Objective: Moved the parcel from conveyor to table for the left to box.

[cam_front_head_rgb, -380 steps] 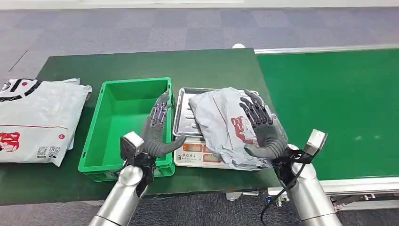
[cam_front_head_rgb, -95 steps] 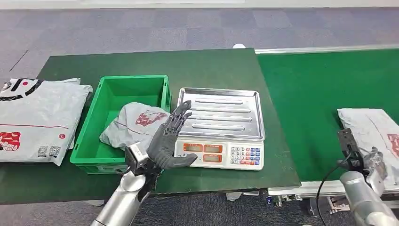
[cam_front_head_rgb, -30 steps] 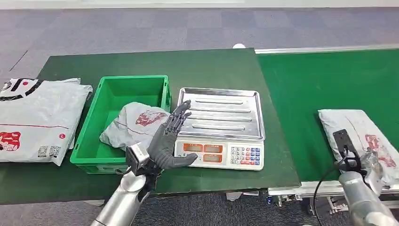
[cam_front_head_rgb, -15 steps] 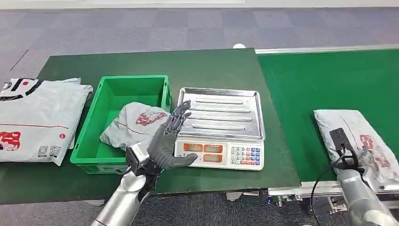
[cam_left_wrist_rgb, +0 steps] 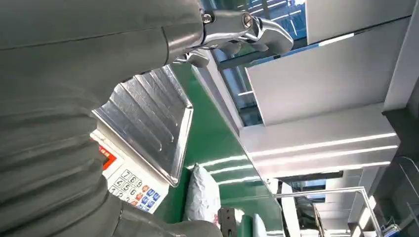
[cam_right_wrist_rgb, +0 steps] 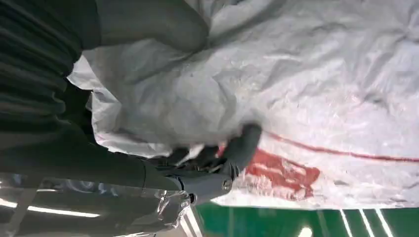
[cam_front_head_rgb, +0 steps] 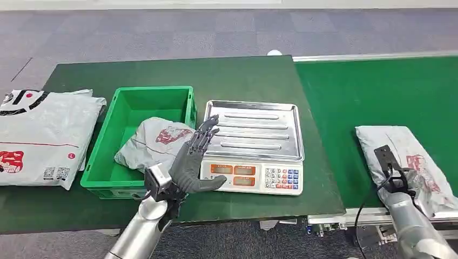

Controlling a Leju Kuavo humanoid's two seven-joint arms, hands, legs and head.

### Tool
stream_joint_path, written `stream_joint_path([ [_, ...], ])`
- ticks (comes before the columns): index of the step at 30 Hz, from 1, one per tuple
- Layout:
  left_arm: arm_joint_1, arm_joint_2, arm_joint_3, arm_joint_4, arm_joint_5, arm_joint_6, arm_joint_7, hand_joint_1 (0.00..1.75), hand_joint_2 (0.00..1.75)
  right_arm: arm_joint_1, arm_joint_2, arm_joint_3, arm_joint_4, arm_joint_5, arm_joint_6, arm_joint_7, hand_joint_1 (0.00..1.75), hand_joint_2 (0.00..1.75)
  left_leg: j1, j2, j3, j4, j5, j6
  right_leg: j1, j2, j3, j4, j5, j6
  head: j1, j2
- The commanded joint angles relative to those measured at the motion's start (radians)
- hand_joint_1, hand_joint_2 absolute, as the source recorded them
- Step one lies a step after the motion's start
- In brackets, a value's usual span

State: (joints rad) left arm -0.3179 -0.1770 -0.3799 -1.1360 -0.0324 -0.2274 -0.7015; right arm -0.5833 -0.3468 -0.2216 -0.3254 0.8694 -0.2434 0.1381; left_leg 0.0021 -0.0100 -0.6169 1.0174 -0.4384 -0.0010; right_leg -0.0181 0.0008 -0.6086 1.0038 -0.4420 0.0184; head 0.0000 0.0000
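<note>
Parcel (cam_front_head_rgb: 406, 164) lies on conveyor (cam_front_head_rgb: 378, 91) near front edge; right hand (cam_front_head_rgb: 409, 181) set on it, fingers (cam_right_wrist_rgb: 242, 143) curled into wrapper, firmness of hold not clear. Grip to be secured before lift toward bench (cam_front_head_rgb: 243, 75). Left hand (cam_front_head_rgb: 192, 159) spread wide, holding nothing.

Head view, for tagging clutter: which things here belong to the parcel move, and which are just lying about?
Belongs to the job:
- parcel on the conveyor, gripped by the right hand
- green conveyor belt
- dark green table
- green box
- scale
- left hand

Lying about:
- flat mailers
- parcel already in the box
</note>
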Motion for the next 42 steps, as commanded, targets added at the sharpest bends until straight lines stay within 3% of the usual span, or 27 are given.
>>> stream_joint_path([
  [1, -0.033, 0.023, 0.003, 0.051, 0.000, 0.001, 0.003, 0.00, 1.75, -0.052, 0.038, -0.040, 0.044, -0.001, 0.016, -0.006, 1.75, 1.75, 0.000, 0.004, 0.003, -0.001, -0.001, -0.001, 0.000, 0.003, 0.002, -0.001, 0.000, -0.001, 0.000, 0.000],
  [12, -0.025, 0.025, 0.002, 0.046, -0.004, 0.006, 0.003, 0.00, 1.75, -0.060, 0.043, -0.032, 0.036, 0.012, 0.034, -0.015, 1.75, 1.75, 0.000, 0.002, 0.002, 0.000, -0.001, 0.000, 0.001, 0.002, 0.001, -0.001, 0.000, -0.001, 0.000, 0.000],
  [17, -0.014, 0.027, 0.007, 0.035, -0.006, 0.014, 0.003, 0.00, 1.75, -0.068, 0.056, -0.038, 0.009, 0.016, 0.016, -0.080, 1.75, 1.75, 0.000, 0.004, 0.002, -0.001, -0.001, -0.001, 0.001, 0.003, 0.001, -0.001, 0.001, -0.001, 0.000, 0.000],
  [20, -0.004, 0.028, 0.013, 0.022, -0.008, 0.019, 0.003, 0.00, 1.75, -0.070, 0.078, -0.054, -0.033, 0.004, -0.077, -0.174, 1.75, 1.75, 0.000, 0.004, 0.001, -0.001, -0.001, -0.001, 0.000, 0.004, 0.001, -0.001, 0.001, -0.001, 0.000, 0.000],
  [22, 0.003, 0.027, 0.019, 0.011, -0.009, 0.025, 0.003, 0.00, 1.75, -0.061, 0.111, -0.093, -0.102, -0.047, -0.199, -0.336, 1.75, 1.75, 0.000, 0.005, 0.001, -0.001, -0.001, -0.001, 0.000, 0.005, 0.000, -0.001, 0.001, -0.001, 0.000, 0.000],
  [23, 0.003, 0.027, 0.019, 0.011, -0.009, 0.025, 0.003, 0.00, 1.75, -0.061, 0.111, -0.093, -0.102, -0.047, -0.199, -0.336, 1.75, 1.75, 0.000, 0.007, 0.003, -0.001, -0.001, -0.001, 0.000, 0.006, 0.001, -0.001, 0.001, -0.001, 0.000, 0.000],
  [25, 0.006, 0.027, 0.020, 0.006, -0.009, 0.026, 0.003, 0.00, 1.75, -0.040, 0.140, -0.125, -0.184, -0.108, -0.263, -0.479, 1.75, 1.75, 0.001, 0.007, 0.003, -0.002, -0.001, -0.001, 0.001, 0.006, 0.002, -0.002, 0.001, -0.002, 0.000, 0.000],
  [26, 0.006, 0.027, 0.020, 0.006, -0.009, 0.026, 0.003, 0.00, 1.75, -0.040, 0.140, -0.125, -0.184, -0.108, -0.263, -0.479, 1.75, 1.75, 0.000, 0.006, 0.002, -0.002, -0.001, -0.001, 0.000, 0.005, 0.001, -0.001, 0.001, -0.001, 0.000, 0.000],
  [28, -0.003, 0.027, 0.014, 0.011, -0.008, 0.023, 0.003, 0.00, 1.75, 0.002, 0.169, -0.131, -0.298, -0.161, -0.315, -0.609, 1.75, 1.75, 0.001, 0.005, 0.003, -0.002, -0.001, -0.001, 0.001, 0.004, 0.002, -0.002, 0.001, -0.002, 0.000, 0.000],
  [29, -0.004, 0.028, 0.013, 0.012, -0.007, 0.023, 0.003, 0.00, 1.75, 0.006, 0.172, -0.132, -0.311, -0.171, -0.311, -0.621, 1.75, 1.75, 0.000, 0.004, 0.002, -0.001, -0.001, -0.001, 0.000, 0.003, 0.001, -0.001, 0.000, -0.001, 0.000, 0.000],
  [31, -0.020, 0.026, 0.004, 0.025, -0.003, 0.018, 0.003, 0.00, 1.75, 0.069, 0.212, -0.123, -0.486, -0.234, -0.340, -0.723, 1.75, 1.75, 0.001, 0.004, 0.002, -0.002, -0.001, -0.001, 0.001, 0.003, 0.001, -0.001, 0.000, -0.001, 0.000, 0.000],
  [38, -0.032, 0.028, -0.012, 0.035, 0.003, 0.022, 0.003, 0.00, 1.75, 0.192, 0.256, -0.079, -0.765, -0.298, -0.357, -0.780, 1.75, 1.75, 0.000, 0.000, 0.000, -0.001, 0.000, -0.001, 0.000, 0.000, 0.000, 0.000, -0.001, -0.001, 0.000, 0.000],
  [42, -0.051, 0.023, -0.017, 0.057, 0.007, 0.020, 0.003, 0.00, 1.75, 0.290, 0.285, 0.007, -0.997, -0.275, -0.451, -0.836, 1.75, 1.75, 0.000, 0.001, 0.002, -0.001, -0.001, -0.001, 0.001, 0.001, 0.001, 0.000, -0.002, -0.001, 0.000, 0.000],
])
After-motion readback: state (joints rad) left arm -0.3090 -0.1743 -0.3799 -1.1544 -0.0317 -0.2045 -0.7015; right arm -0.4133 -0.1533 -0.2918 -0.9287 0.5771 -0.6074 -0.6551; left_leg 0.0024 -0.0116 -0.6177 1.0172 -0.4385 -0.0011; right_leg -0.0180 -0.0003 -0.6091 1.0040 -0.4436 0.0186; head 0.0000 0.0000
